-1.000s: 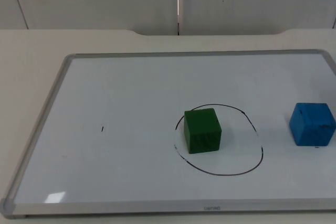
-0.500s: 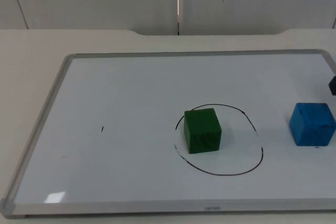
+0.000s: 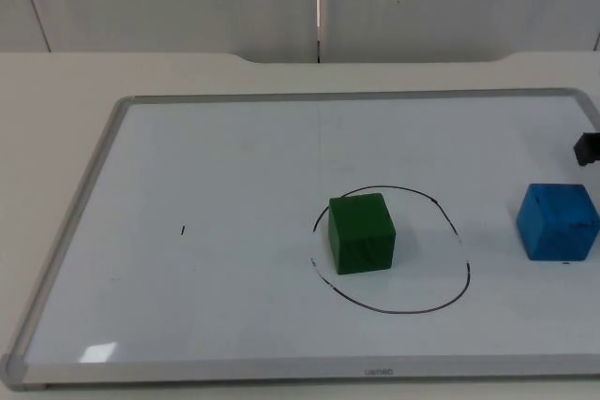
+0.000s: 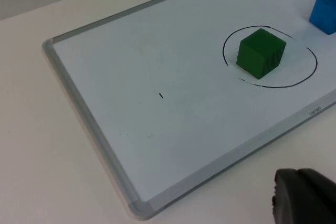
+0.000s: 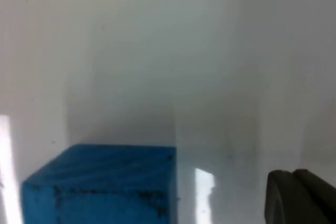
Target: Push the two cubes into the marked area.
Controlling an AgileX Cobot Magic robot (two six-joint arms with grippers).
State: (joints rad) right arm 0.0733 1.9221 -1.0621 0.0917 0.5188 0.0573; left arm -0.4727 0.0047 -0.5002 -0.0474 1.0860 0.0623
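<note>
Right gripper (image 3: 588, 148) is just entering at the far right edge of the top view, a black tip hovering above the board beyond the blue cube; its fingers are closed. Left gripper (image 4: 302, 195) waits off the near edge of the board, one dark fingertip visible, likewise closed

Whiteboard (image 3: 234, 166): large, aluminium-framed, lying flat on the white table, glossy surface with reflections. Low friction expected, so a shoved block should slide freely and may overshoot

Marked area (image 3: 450, 297): hand-drawn black ring right of board centre, towards the near edge

Green cube (image 3: 362, 233): inside the ring, on its left side, one corner close to the line. Counts as placed, by my reading

Blue cube (image 3: 558, 222): well right of the ring, near the right frame of the board, square on the surface. Right wrist view shows it close below the gripper (image 5: 107, 187), edges scuffed, matt paint. Looks like a solid rigid block, light, not fragile

Handling judgement: no grasp needed. Contact should go on the cube's right face, low and centred, pushing left toward the ring. An off-centre push would likely spin it; a high one might tip it. Slow push advised, stopping before it knocks the green cube over the line

Small black tick (image 3: 183, 229) on the left half of the board, irrelevant
</note>
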